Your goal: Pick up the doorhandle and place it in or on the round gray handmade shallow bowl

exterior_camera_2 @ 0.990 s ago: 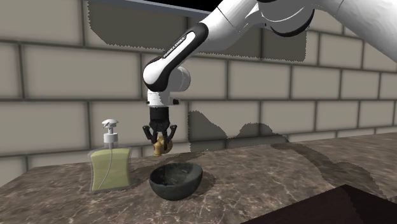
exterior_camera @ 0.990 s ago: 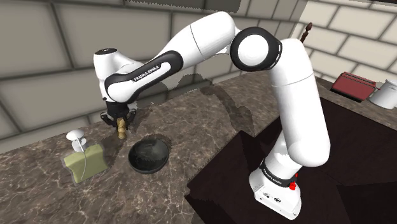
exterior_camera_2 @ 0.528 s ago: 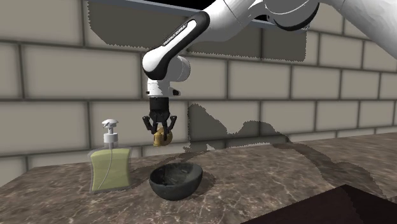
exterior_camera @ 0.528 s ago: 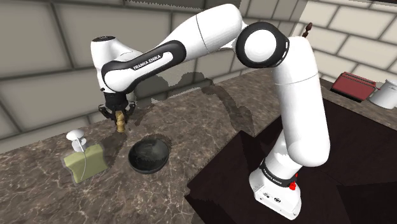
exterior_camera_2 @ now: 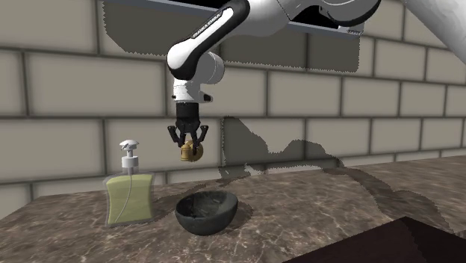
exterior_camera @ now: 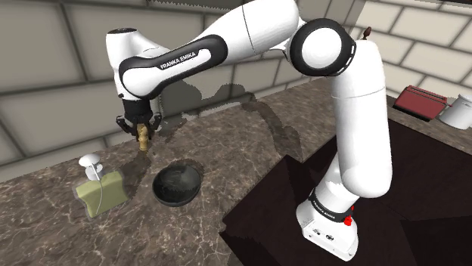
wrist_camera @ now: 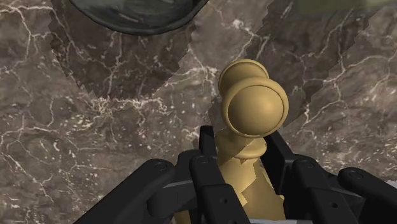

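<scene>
Carry step: your jaws grip the golden handle (exterior_camera_2: 191, 152) by its stem, knob down, held clear above the dark marbled surface (exterior_camera_2: 321, 198) and not yet over the bowl (exterior_camera_2: 206, 214); next, you shift it over the bowl, lower and release; a pale block wall (exterior_camera_2: 60, 82) stands behind.

The dark marbled counter (exterior_camera: 227, 151) bears a dark shallow bowl (exterior_camera: 177, 185) beside a green soap dispenser (exterior_camera: 100, 193).

looks like a home kitchen: a dark marbled stone counter (exterior_camera: 227, 151) runs along a pale block wall (exterior_camera: 45, 45), a pump soap bottle (exterior_camera: 100, 193) stands on it, a dark bowl (exterior_camera: 176, 185) just beside the bottle, a white pot (exterior_camera: 459, 111) well apart from it.
</scene>
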Robot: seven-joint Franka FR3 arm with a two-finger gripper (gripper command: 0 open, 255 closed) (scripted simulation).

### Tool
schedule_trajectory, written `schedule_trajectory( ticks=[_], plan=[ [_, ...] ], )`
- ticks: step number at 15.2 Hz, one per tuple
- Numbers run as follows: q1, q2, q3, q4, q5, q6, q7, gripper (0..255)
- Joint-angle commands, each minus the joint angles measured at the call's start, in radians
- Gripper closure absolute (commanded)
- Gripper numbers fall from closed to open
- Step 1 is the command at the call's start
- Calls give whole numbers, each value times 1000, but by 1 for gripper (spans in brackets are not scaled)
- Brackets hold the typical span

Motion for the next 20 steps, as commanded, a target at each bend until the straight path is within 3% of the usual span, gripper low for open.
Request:
schedule_trajectory(
  ticks=[1, 12, 20],
  plan=[
    [-10, -58, 10, -91, 11, 34, 10, 255],
    [-45, -466, 97, -667, 161, 230, 32, 255],
    [-34, -385, 83, -695, 106, 330, 70, 255]
  ],
)
